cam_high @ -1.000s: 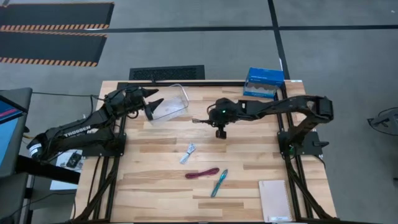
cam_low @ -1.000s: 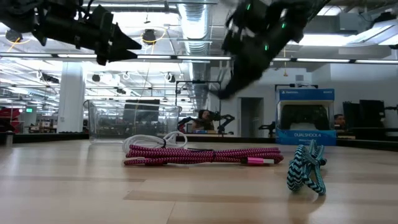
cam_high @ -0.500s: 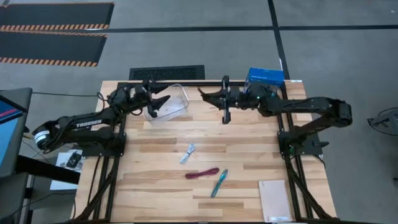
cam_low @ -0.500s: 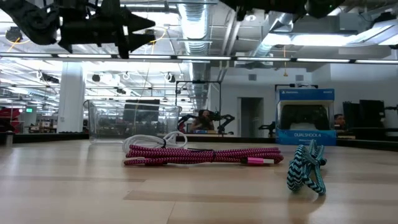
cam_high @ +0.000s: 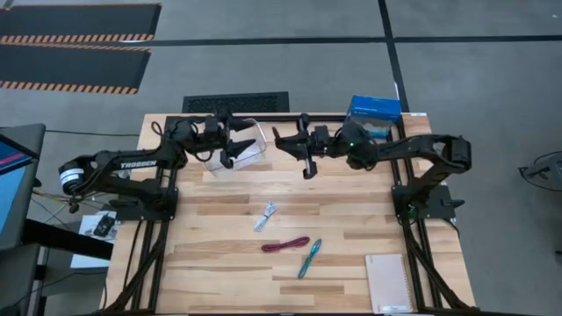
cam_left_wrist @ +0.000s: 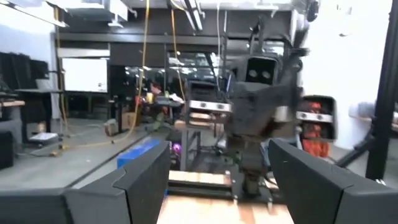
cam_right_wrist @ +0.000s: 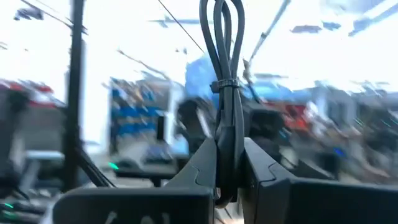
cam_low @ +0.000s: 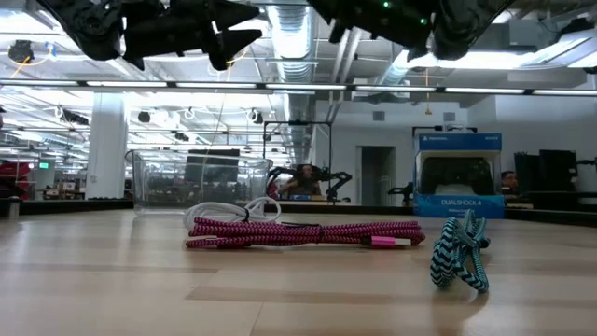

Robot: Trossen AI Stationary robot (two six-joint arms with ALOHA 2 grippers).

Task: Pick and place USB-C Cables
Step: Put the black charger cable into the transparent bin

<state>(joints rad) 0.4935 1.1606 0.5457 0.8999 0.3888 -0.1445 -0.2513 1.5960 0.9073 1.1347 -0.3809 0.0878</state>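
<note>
A black USB-C cable (cam_right_wrist: 224,56), tied in a bundle, sits in my shut right gripper (cam_high: 283,140), which hangs level above the table's far middle, pointing toward the table's left. My left gripper (cam_high: 239,146) is open above a clear plastic bin (cam_high: 256,133) and points toward the right gripper. A white-grey cable (cam_high: 266,215) lies flat mid-table. The maroon cable (cam_high: 285,244) lies nearer, also visible in the low view (cam_low: 308,233). My right gripper pinches the black cable bundle (cam_right_wrist: 225,143) between its two fingers (cam_right_wrist: 202,165), the fingers lying along the cord. The looped end (cam_right_wrist: 222,25) sticks out past the fingertips. The cable is lifted clear of the table.
A teal braided cord (cam_high: 309,257) lies beside the maroon cable. A notebook (cam_high: 388,283) sits at the near right corner and a blue box (cam_high: 373,114) at the far edge. The two arms face each other closely over the far side.
The right gripper rose from mid-table and swung toward the far edge, tipping from pointing down to level, then moved left toward the bin with the black cable. The left gripper moved right, over the bin, and rose.
</note>
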